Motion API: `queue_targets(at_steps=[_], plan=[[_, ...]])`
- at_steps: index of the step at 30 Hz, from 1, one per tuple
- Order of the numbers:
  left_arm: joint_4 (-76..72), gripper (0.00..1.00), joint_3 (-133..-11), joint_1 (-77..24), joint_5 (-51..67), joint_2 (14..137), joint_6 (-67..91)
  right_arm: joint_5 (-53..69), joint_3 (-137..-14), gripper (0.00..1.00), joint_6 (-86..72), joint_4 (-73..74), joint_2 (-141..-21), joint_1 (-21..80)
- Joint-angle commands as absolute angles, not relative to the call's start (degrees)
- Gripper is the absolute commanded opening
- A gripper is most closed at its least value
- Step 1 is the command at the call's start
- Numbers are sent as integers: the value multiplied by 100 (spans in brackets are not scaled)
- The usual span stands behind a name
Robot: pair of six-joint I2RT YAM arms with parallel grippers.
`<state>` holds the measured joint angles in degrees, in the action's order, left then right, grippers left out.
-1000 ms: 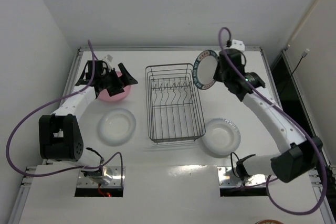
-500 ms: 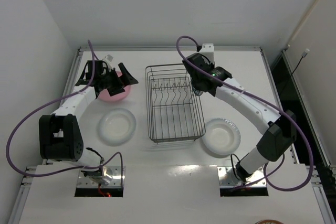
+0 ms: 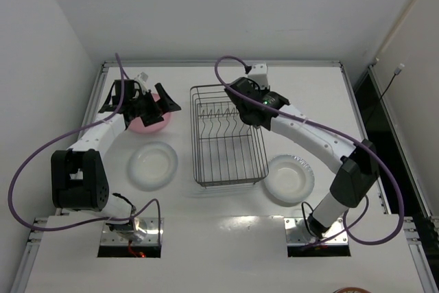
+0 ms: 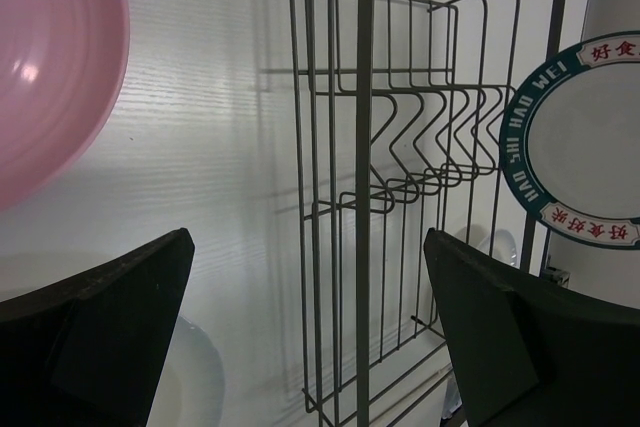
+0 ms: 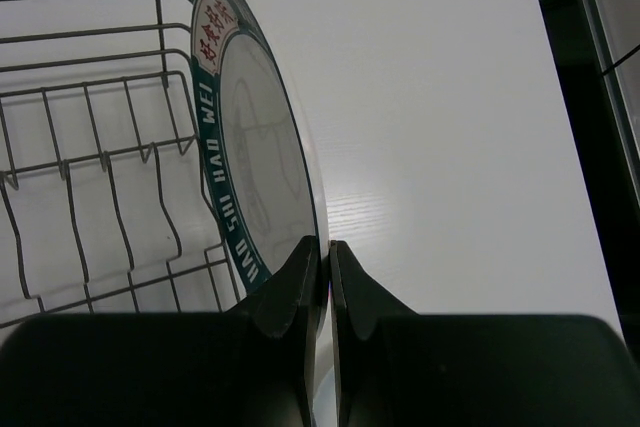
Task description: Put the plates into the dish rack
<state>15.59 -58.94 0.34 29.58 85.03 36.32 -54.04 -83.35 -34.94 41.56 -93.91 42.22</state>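
Note:
My right gripper (image 5: pixel 327 265) is shut on the edge of the white plate with the dark blue patterned rim (image 5: pixel 262 152) and holds it upright on edge at the far right corner of the wire dish rack (image 3: pixel 226 138). In the top view the right wrist (image 3: pixel 241 103) hides this plate. It also shows in the left wrist view (image 4: pixel 585 142), beyond the rack (image 4: pixel 400 147). My left gripper (image 3: pixel 154 104) is open and empty beside the pink bowl (image 3: pixel 147 123). One white plate (image 3: pixel 152 165) lies left of the rack and another (image 3: pixel 289 180) lies to its right.
The rack holds only its upright divider prongs (image 5: pixel 100 157). The table's back edge (image 3: pixel 219 64) runs close behind the rack, with walls at the left and back. Purple cables loop over both arms.
My right arm has swung left with the patterned plate, from right of the rack to its far right corner. My left arm has not moved.

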Motion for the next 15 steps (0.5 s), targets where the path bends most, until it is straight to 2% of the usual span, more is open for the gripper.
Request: queue_targets(at_steps=[1,8,15], plan=[[1380,100,-5880,70,3076,8358,3665,-5800,-8849,0,-3630,4236,-9396,4342],[1380,100,-5880,70,3076,8358,3665,-6257,-9491,0,-3560,4499,-9456,4675],[1380,100,-5880,70,3076,8358,3665,-6469,-9624,0,-3560,4685,-9720,4825]])
